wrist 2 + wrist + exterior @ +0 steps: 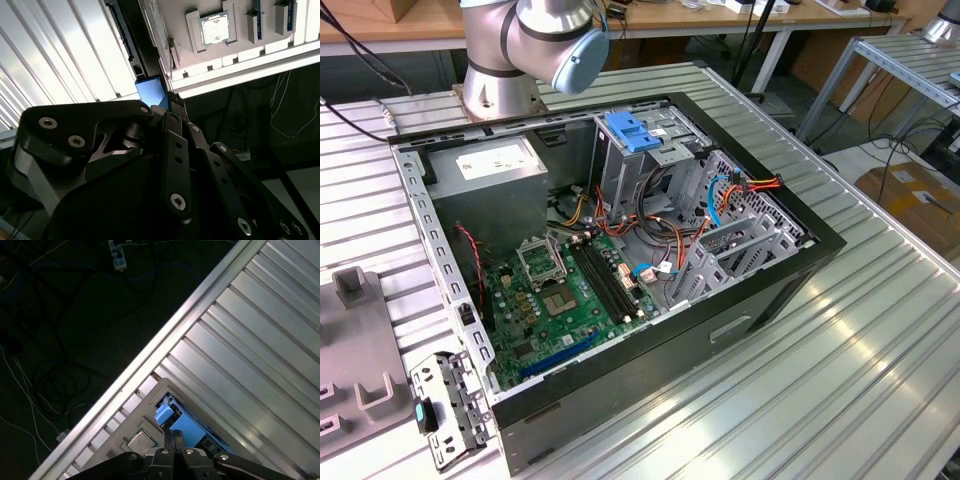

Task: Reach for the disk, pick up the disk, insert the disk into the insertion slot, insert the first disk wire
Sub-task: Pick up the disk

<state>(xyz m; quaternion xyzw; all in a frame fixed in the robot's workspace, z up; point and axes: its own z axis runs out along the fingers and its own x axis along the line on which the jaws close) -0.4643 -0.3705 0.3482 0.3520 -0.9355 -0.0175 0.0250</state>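
Claw (173, 434), pinched narrow, tips at the disk (189, 429) near the table (240, 340) edge.

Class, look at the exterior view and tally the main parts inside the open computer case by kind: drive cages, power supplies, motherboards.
Drive cages: 2, tall blue-capped cage and low perforated cage
Power supply: 1
Motherboard: 1
Total: 4

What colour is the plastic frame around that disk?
Bright blue. The disk and its frame show best in the first wrist view.
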